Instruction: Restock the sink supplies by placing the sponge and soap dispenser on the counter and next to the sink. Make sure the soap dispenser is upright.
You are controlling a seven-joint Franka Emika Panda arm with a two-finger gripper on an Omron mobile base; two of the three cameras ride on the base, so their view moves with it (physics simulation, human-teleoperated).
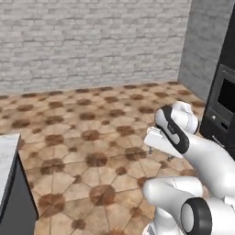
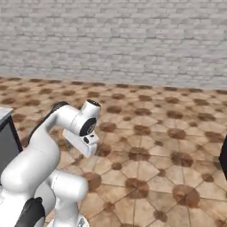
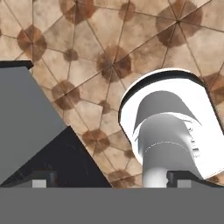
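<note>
My claw (image 3: 111,178) hangs fully open and empty over the tiled floor (image 1: 92,133), folded in for travel. A counter (image 1: 7,160) corner sits left; sponge and soap dispenser unlocated.

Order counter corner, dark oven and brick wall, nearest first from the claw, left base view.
1. Counter corner, far left, and dark oven, right: too close to call.
2. Brick wall, at the back: farthest from the claw.
</note>
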